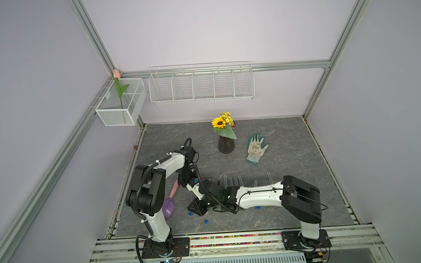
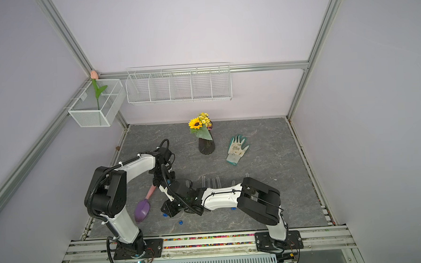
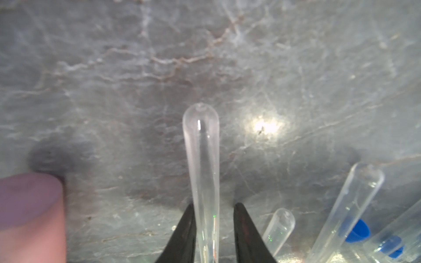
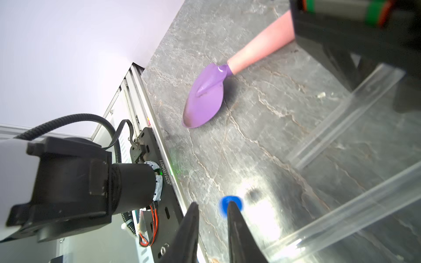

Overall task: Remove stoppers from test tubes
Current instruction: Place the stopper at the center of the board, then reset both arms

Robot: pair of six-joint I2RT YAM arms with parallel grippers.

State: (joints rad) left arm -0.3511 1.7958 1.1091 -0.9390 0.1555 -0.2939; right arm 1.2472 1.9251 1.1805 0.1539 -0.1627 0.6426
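In the left wrist view a clear test tube runs out between the fingers of my left gripper. One finger touches it and a gap shows at the other, so the jaws stand open around it. My right gripper is open with nothing between its fingers. A blurred blue stopper shows just past one fingertip, over the table. Other stoppers lie loose in both top views. Several test tubes lie behind the right arm. Two tubes beside the left gripper show blue stoppers.
A purple scoop with a pink handle lies by the left arm's base. A dark vase of flowers and a garden glove sit farther back. White wire baskets hang on the back wall. The two arms meet near the front left.
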